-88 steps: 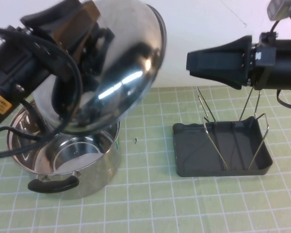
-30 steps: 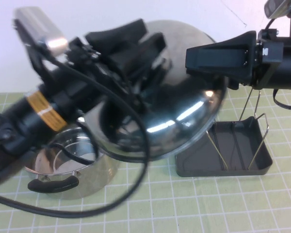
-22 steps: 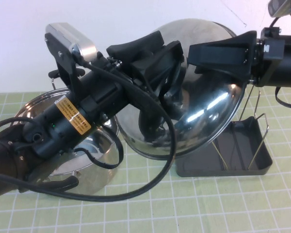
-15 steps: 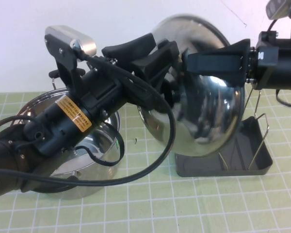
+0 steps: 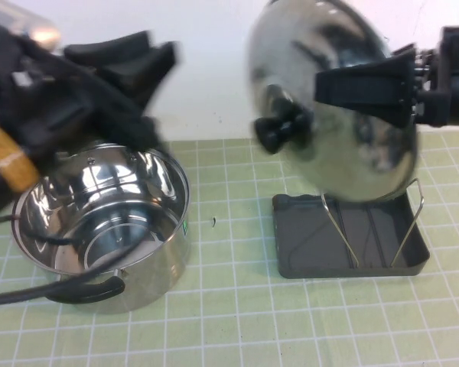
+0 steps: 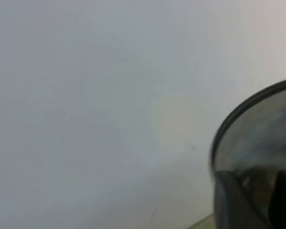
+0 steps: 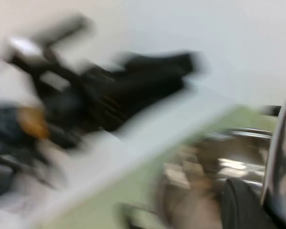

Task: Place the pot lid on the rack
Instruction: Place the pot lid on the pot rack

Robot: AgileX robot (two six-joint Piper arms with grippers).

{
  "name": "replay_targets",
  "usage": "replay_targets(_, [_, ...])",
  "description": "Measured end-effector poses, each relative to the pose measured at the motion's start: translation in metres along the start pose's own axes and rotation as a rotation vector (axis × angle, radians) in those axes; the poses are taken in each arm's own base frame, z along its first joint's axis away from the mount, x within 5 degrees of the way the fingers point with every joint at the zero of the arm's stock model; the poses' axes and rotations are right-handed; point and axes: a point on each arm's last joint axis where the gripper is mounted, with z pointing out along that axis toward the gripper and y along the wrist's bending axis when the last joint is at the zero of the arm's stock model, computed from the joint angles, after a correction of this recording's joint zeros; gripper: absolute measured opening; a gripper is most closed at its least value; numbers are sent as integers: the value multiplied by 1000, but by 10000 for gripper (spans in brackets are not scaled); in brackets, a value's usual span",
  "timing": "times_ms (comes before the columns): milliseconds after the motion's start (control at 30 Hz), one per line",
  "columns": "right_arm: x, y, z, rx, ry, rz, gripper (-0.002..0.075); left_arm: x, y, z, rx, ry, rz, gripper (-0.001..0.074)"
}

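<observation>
The pot lid (image 5: 336, 99) stands on edge above the rack (image 5: 291, 245), its black knob (image 5: 279, 126) facing left and its lower rim just above the wire prongs (image 5: 338, 229). My right gripper (image 5: 363, 84) reaches in from the right and is shut on the lid's rim. In the right wrist view the rim (image 7: 283, 157) runs beside one dark finger (image 7: 243, 205). My left gripper (image 5: 138, 61) is open and empty, up over the pot and apart from the knob. The left wrist view shows the lid (image 6: 262, 138) at its edge.
The deep steel pot (image 5: 99, 222) with black handles stands uncovered at the left, under my left arm. It also shows in the right wrist view (image 7: 238, 162). A green gridded mat (image 5: 237, 306) covers the table. A white wall is behind.
My left gripper has let go of the knob and pulled back left, over the pot. The lid has turned upright and stays with my right gripper above the rack.
</observation>
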Motion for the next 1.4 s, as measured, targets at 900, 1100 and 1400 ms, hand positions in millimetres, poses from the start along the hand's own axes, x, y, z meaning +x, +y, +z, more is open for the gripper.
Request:
replay_targets(900, [43, -63, 36, 425, 119, -9, 104, 20, 5, -61, -272, 353, 164, 1])
replay_targets(1100, [57, -75, 44, 416, 159, 37, 104, 21, 5, -61, -268, 359, 178, 1])
replay_targets(1400, [60, -73, 47, 376, 170, 53, 273, 21, 5, -61, -266, 362, 186, 0])
